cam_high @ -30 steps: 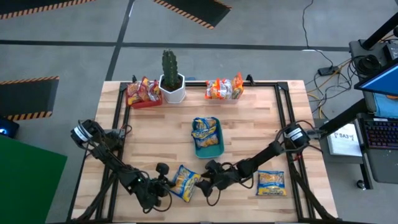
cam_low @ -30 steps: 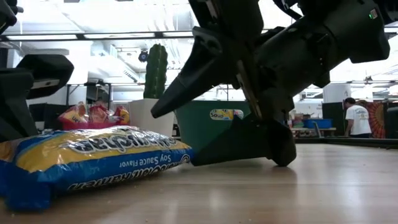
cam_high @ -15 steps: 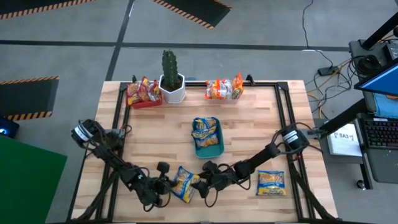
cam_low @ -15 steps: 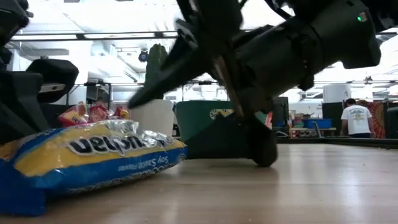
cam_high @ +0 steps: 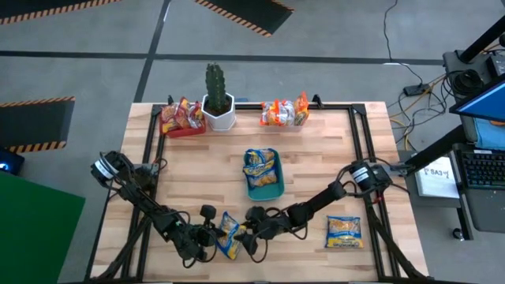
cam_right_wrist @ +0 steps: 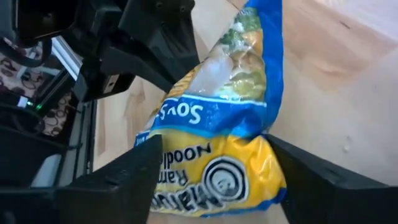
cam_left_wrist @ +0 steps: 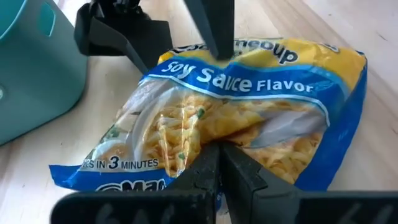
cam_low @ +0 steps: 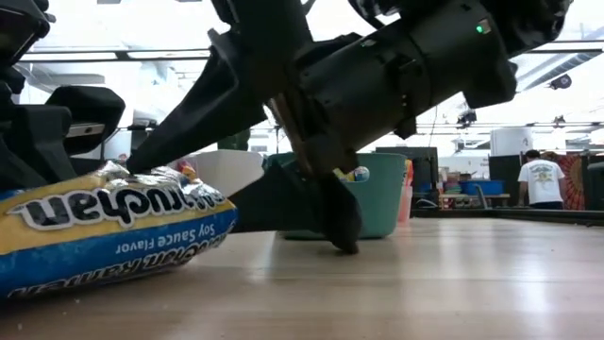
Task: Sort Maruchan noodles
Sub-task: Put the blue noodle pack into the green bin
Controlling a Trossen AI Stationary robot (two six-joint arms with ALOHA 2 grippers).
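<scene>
A yellow-blue noodle packet (cam_high: 229, 235) stands tipped up near the table's near edge, between my two grippers. My left gripper (cam_high: 211, 237) is at its left and is shut on it (cam_left_wrist: 217, 155). My right gripper (cam_high: 247, 235) is open at the packet's right end, with one finger over the packet (cam_low: 189, 113) and the other low beside it (cam_low: 293, 203). In the right wrist view the packet's yellow end (cam_right_wrist: 217, 168) fills the gap between the fingers. Another yellow-blue packet (cam_high: 344, 232) lies flat on the table to the right. My left gripper pinches the packet between its two fingers at the side facing it (cam_left_wrist: 186, 140), about midway along its length, coming at a slant from the table's left. The packet sits tilted in the hold, its lower edge (cam_low: 94, 283) on the table. Whether my right gripper touches the packet I cannot tell.
A green tray (cam_high: 254, 192) with yellow-blue packets stands at the table's middle. At the far edge are a pink tray (cam_high: 181, 130) with orange-red packets, a cactus in a white pot (cam_high: 217, 101) and a clear tray of packets (cam_high: 282, 113). A person shows far behind (cam_low: 545, 179).
My right gripper has moved toward the table's left, and its open fingers now stand over and beside the packet's end. The packet, held by my left gripper, has shifted left and tipped up more steeply, so it shows narrower from above.
</scene>
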